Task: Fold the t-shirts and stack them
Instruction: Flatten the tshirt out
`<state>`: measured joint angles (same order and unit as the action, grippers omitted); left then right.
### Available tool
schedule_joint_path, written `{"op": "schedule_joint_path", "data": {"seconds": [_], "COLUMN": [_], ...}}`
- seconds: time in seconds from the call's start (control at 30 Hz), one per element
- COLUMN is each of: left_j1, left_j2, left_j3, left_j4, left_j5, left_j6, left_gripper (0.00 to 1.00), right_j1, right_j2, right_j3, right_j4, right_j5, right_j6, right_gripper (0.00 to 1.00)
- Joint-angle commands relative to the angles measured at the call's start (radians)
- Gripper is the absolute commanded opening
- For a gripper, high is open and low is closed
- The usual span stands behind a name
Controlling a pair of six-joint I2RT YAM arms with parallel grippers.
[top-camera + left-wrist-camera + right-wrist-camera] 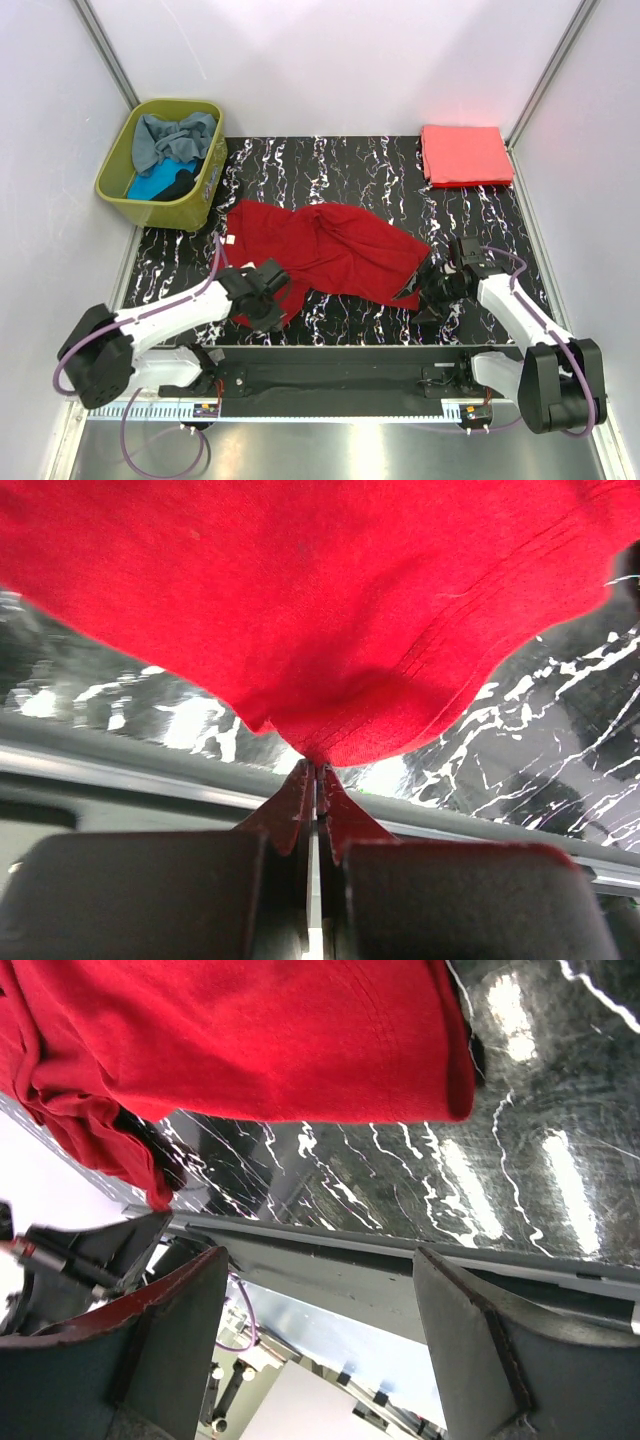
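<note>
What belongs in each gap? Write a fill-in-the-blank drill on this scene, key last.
The left tool is ___ on the hem of the large dark red cloth t-shirt.
The right tool stands ___, gripping nothing.
The folded coral-pink cloth t-shirt lies at the black marbled table's far ___ corner.
The olive-green plastic basket stands by its far ___ corner.
Missing: shut; open; right; left.

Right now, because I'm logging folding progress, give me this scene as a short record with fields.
Unfolded: large dark red cloth t-shirt, crumpled mid-table
Folded: coral-pink cloth t-shirt, flat at the far right corner
Waiting: grey-blue cloth, turquoise cloth and black cloth in the olive-green plastic basket, far left
Left fingers: shut on the red t-shirt's hem
Right fingers: open, holding nothing, beside the red t-shirt's near right edge
Stack: one folded t-shirt only
</note>
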<state>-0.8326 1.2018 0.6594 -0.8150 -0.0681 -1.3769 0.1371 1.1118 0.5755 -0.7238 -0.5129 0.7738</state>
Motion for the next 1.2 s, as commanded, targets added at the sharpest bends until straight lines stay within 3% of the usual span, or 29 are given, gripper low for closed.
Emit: {"op": "schedule_joint_path", "data": {"seconds": [0.0, 0.2, 0.23, 0.3, 0.33, 0.37, 0.47, 0.5, 0.57, 0.67, 0.73, 0.77, 0.83, 1.0, 1.17], "left_j1": [0.009, 0.026, 0.023, 0.017, 0.015, 0.012, 0.012, 0.018, 0.042, 0.182, 0.303, 0.366, 0.414, 0.51, 0.53], "left_j2": [-0.054, -0.042, -0.048, -0.108, -0.142, -0.219, -0.358, -0.375, -0.367, -0.269, -0.176, -0.144, -0.031, 0.208, 0.442], "left_j3": [0.058, 0.045, 0.046, 0.046, 0.049, 0.057, 0.077, 0.081, 0.089, 0.088, 0.089, 0.098, 0.123, 0.281, 0.416], "left_j4": [-0.113, -0.119, -0.119, -0.128, -0.134, -0.147, -0.159, -0.161, -0.139, -0.044, 0.012, 0.066, 0.117, 0.174, 0.186], "left_j5": [-0.117, -0.064, -0.05, -0.036, -0.047, -0.077, -0.165, -0.186, -0.209, -0.15, -0.125, -0.125, -0.142, -0.21, -0.248], "left_j6": [0.062, 0.217, 0.231, 0.271, 0.279, 0.286, 0.297, 0.286, 0.288, 0.373, 0.449, 0.475, 0.574, 0.72, 0.786], "left_gripper": [0.0, 0.0, 0.04, 0.19, 0.38, 0.46, 0.66, 0.67, 0.65, 0.54, 0.48, 0.47, 0.45, 0.43, 0.44], "right_j1": [0.009, 0.015, 0.016, 0.024, 0.039, 0.044, 0.073, 0.082, 0.102, 0.111, 0.111, 0.111, 0.111, 0.111, 0.107], "right_j2": [0.008, 0.063, 0.071, 0.097, 0.108, 0.138, 0.219, 0.244, 0.315, 0.413, 0.468, 0.521, 0.563, 0.695, 0.781], "right_j3": [0.01, 0.05, 0.06, 0.092, 0.109, 0.147, 0.252, 0.283, 0.38, 0.483, 0.526, 0.564, 0.595, 0.676, 0.715], "right_j4": [0.054, 0.055, 0.054, 0.047, 0.046, 0.043, 0.04, 0.034, 0.026, 0.02, 0.021, 0.018, 0.021, 0.021, 0.02], "right_j5": [0.025, 0.001, -0.002, 0.001, 0.019, 0.03, 0.059, 0.063, 0.088, 0.12, 0.129, 0.132, 0.172, 0.228, 0.298], "right_j6": [0.027, -0.024, -0.031, -0.063, -0.079, -0.108, -0.157, -0.165, -0.192, -0.232, -0.248, -0.263, -0.272, -0.314, -0.303], "right_gripper": [0.81, 0.82, 0.81, 0.81, 0.82, 0.82, 0.81, 0.81, 0.8, 0.72, 0.63, 0.52, 0.42, 0.34, 0.32]}}
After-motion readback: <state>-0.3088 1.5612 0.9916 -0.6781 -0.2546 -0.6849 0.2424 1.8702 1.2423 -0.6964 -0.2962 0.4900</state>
